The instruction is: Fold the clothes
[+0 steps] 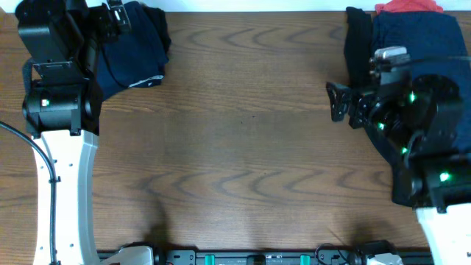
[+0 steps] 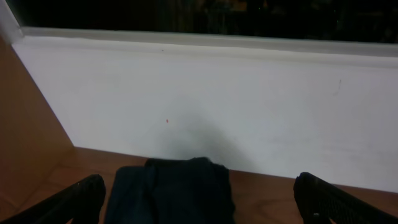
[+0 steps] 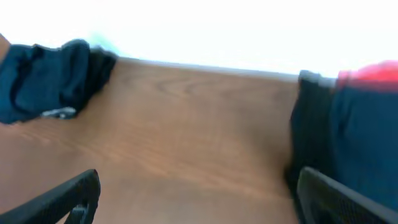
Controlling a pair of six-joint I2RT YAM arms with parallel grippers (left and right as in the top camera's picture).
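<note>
My left gripper (image 2: 199, 188) hangs spread wide over the soft, bunched navy-blue fabric garment (image 1: 136, 51) at the far-left corner of the wooden table (image 1: 243, 147). The right gripper (image 3: 199, 180) (equally wide, empty) sits beside the heap of navy, black and red clothes (image 1: 423, 44) at far right. Limp, light cloth will sag, I expect, so I'd pinch a hem, not the bulk.

One table (image 1: 243, 147). Two robot arms: left arm (image 1: 62, 147), right arm (image 1: 434, 125). Four garments distinguishable: two navy, left navy garment (image 1: 136, 51) and right navy garment (image 1: 423, 40); one black garment (image 1: 359, 44); one red garment (image 1: 408, 6).
</note>
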